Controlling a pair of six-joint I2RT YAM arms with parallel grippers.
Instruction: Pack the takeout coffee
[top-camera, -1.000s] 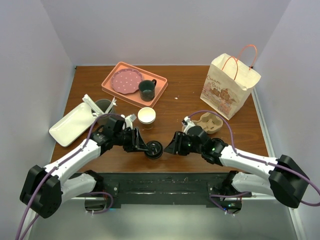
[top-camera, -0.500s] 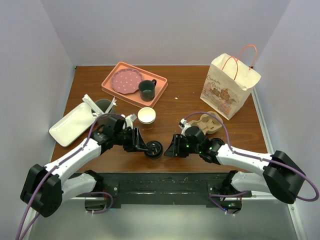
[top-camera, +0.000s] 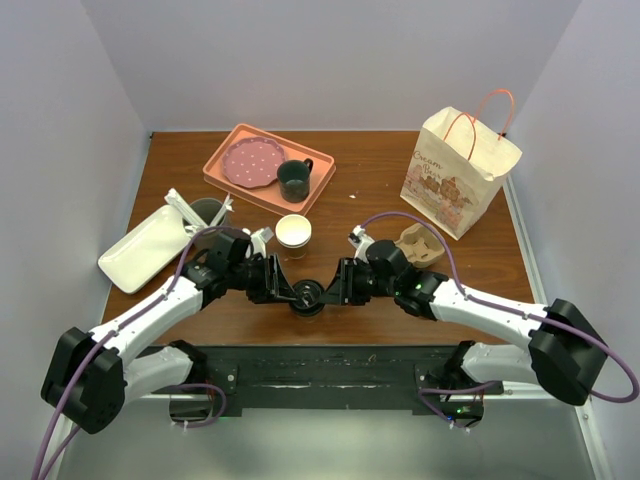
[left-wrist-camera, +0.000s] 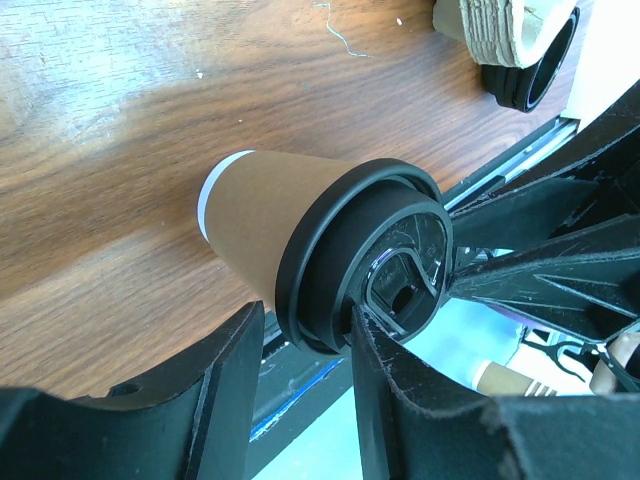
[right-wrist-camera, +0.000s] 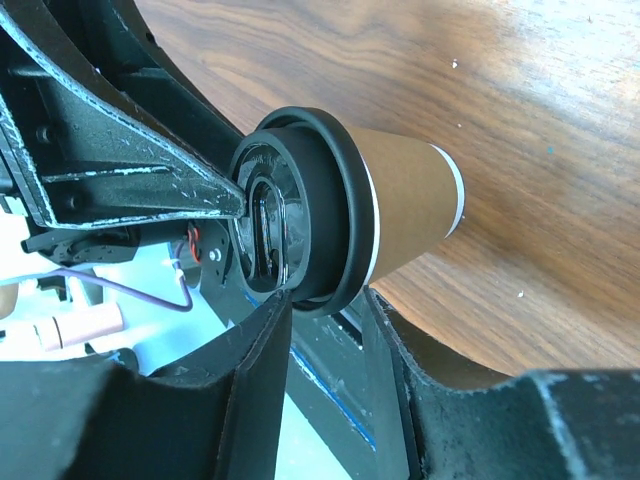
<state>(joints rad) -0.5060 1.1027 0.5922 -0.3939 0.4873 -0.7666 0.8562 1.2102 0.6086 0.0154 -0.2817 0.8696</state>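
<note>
Top external: coffee stands upright at the near edge of the table, centred between the two arms, long axis vertical, lid up. Can't tell whether its base rests on the wood or hangs just off it.

Left gripper is on the coffee's left and right gripper on its right. Both are at lid height, facing each other across the coffee.

Left wrist: jaws part-way open and clamped on the lid rim, one finger each side, so that arm has the coffee.

Right wrist: jaws also part-way, straddling the same rim and very close on both sides. Can't tell if they bear on it.

Carrier and bag both lie right and further back, the carrier just behind the right arm and the bag well beyond it. So the right arm is the nearer one for packing, and this looks like a hand-off. Risk: two grips on one lid could pop it off.
</note>
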